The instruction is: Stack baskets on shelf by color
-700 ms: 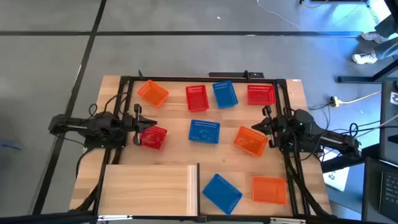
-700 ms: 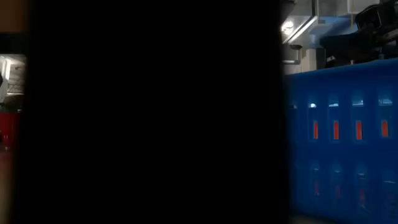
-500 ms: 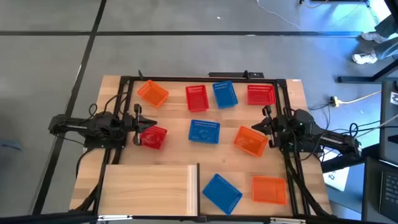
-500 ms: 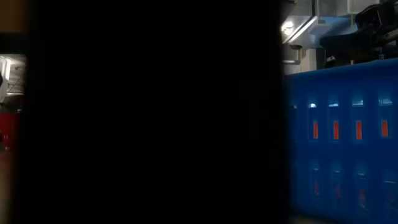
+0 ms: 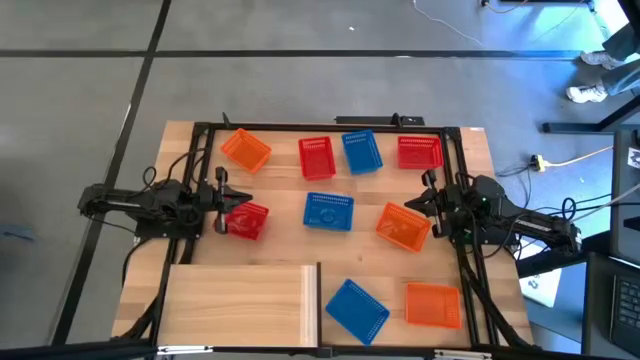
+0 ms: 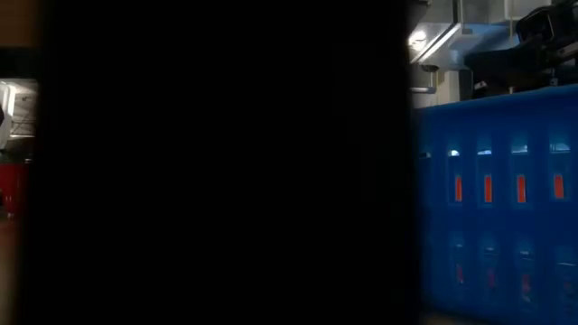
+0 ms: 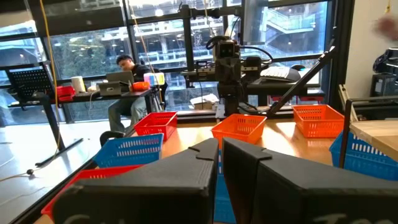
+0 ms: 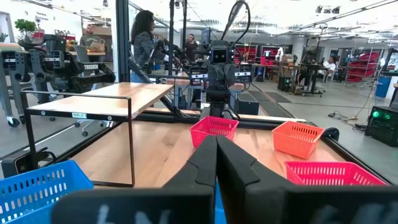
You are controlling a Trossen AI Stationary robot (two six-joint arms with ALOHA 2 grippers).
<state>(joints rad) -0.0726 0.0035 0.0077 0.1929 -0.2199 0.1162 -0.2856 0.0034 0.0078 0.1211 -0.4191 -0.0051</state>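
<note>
Several baskets lie scattered on the tabletop. Along the far side are an orange basket (image 5: 245, 150), a red basket (image 5: 316, 157), a blue basket (image 5: 361, 151) and another red basket (image 5: 419, 152). Mid-table are a blue basket (image 5: 328, 211) and an orange basket (image 5: 403, 226). Near the front are a blue basket (image 5: 356, 308) and an orange basket (image 5: 433, 304). The shelf (image 5: 240, 292) stands on thin black legs at the near left. My left gripper (image 5: 222, 202) is shut beside a red basket (image 5: 248, 220), and no hold on it shows. My right gripper (image 5: 425, 200) is shut beside the mid-table orange basket.
A black frame (image 5: 330, 127) runs round the tabletop. In the low view a dark mass fills most of the picture, and a blue basket (image 6: 497, 199) stands close at the right. People sit and stand in the room beyond the table.
</note>
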